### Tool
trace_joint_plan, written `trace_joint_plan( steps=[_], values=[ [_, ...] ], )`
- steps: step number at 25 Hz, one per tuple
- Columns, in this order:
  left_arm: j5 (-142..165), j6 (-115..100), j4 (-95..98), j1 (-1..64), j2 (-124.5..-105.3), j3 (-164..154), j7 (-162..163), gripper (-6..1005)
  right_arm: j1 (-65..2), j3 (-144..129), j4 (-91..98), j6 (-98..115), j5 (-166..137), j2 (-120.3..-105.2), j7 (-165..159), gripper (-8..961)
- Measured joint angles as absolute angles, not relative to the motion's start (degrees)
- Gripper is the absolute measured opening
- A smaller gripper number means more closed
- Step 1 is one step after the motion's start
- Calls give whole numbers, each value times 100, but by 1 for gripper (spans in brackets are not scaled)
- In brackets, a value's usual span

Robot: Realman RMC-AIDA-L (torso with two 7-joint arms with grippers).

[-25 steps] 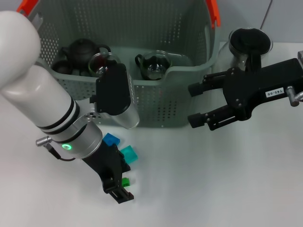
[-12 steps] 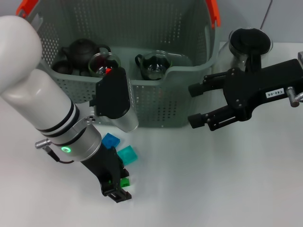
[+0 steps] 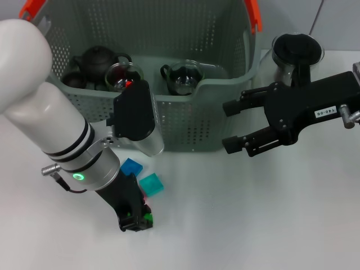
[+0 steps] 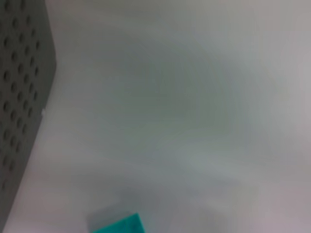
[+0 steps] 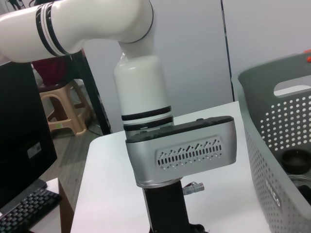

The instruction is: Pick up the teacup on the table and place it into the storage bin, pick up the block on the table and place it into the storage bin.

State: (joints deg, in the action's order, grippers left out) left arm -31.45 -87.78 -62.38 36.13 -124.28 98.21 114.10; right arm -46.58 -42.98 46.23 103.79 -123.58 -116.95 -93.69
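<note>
The left pincer (image 3: 136, 221) is down low on the white counter (image 3: 253, 214), in front of the storage bin (image 3: 185, 121). It sits right on top of a small green block (image 3: 148, 216). A bit of pink shows next to the green. The left pincer is partly closed and still closing, with its tips at the green block.

Two more blocks lie on the counter just beside the left arm. One is a blue block (image 3: 131, 167) and one is a teal block (image 3: 151, 184). The teal block (image 4: 116, 224) also shows in the left wrist view, near the holed wall of the bin (image 4: 22, 97).

The storage bin stands at the back of the counter. It is grey-green with lots of small holes and orange clips (image 3: 254, 14) on its handles. Inside it are a dark teapot (image 3: 97, 59), a glass teacup (image 3: 121, 76) with something red in it, and a glass pitcher (image 3: 183, 77).

The right pincer (image 3: 232, 125) hangs over the counter just to the right of the bin. Its two black fingers (image 3: 247, 144) are wide apart and hold nothing. Behind it stands a glass jar with a black lid (image 3: 296, 48).

In the right wrist view the left arm (image 5: 146, 87) stands on the counter next to the bin (image 5: 277, 145)
</note>
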Motion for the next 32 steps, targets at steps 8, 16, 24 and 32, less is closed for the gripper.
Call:
trace_joint_plan(
  steps=[8, 16, 24, 32],
  values=[
    [-3074, -8842, -6170, 3714, -12419, 9820, 11452, 168, -4625, -4290, 4624, 10380, -12317, -11697, -9368, 913],
    [-3210, -9594, -6392, 3932, -12420, 10231, 11439, 155, -4533, -4291, 4641, 10389, -12144, -11666, -9304, 911],
    [-4258, -10964, -6765, 4581, -12224, 12695, 11317, 162, -4501, -4339, 4636, 10473, -12138, -11644, -9281, 912],
    [-5296, -10742, -6093, 4990, -11380, 14426, 11487, 170, -4422, -4329, 4628, 10612, -12147, -11596, -9250, 913]
  ],
)
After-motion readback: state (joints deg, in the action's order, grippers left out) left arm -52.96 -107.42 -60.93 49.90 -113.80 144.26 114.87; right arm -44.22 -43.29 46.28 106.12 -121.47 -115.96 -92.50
